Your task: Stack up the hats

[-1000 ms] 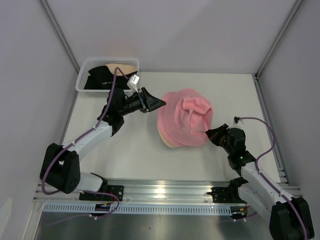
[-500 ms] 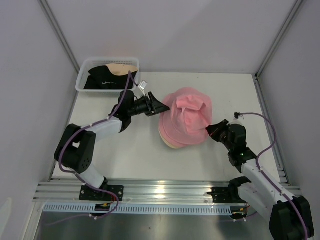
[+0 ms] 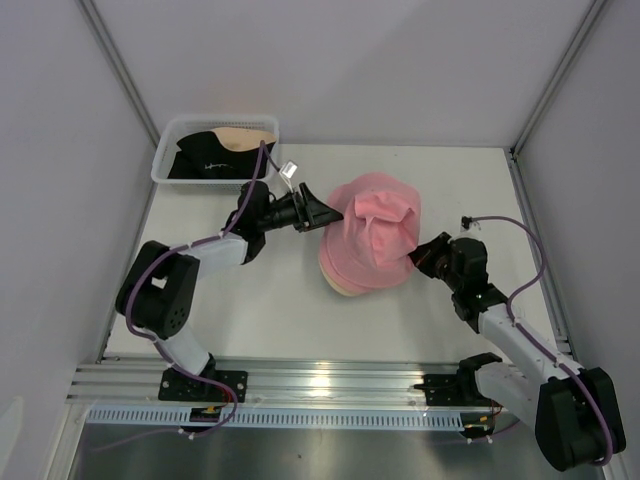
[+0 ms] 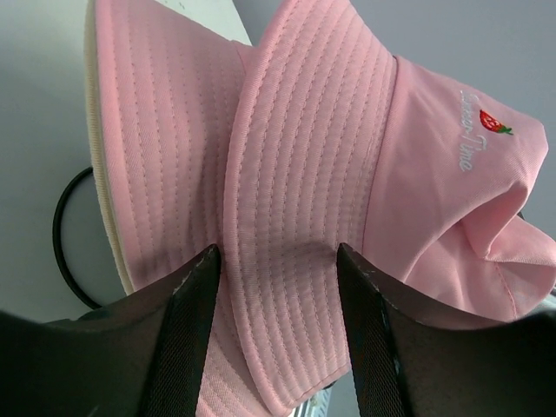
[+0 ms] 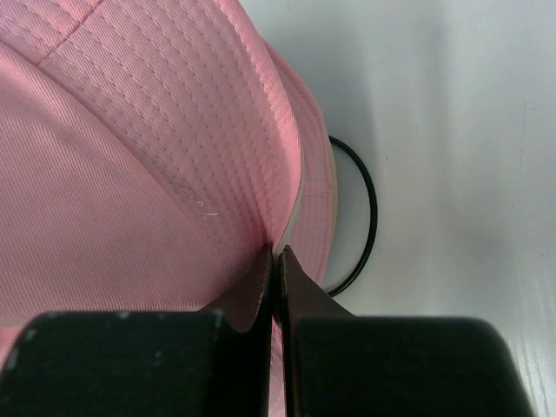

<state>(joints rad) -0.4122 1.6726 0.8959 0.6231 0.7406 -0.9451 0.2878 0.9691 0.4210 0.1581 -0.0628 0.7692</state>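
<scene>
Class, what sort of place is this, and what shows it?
Likely a robot lab test cell: white table, plain panel walls, left arm and right arm bolted to an aluminium rail.

1. A white bench lies under the left end effector and the right end effector.
2. Plain pale walls stand far behind both of them.
3. Shiny metal rails lie on their near side, catching bright light.

L pincer nearer pink hat
</scene>
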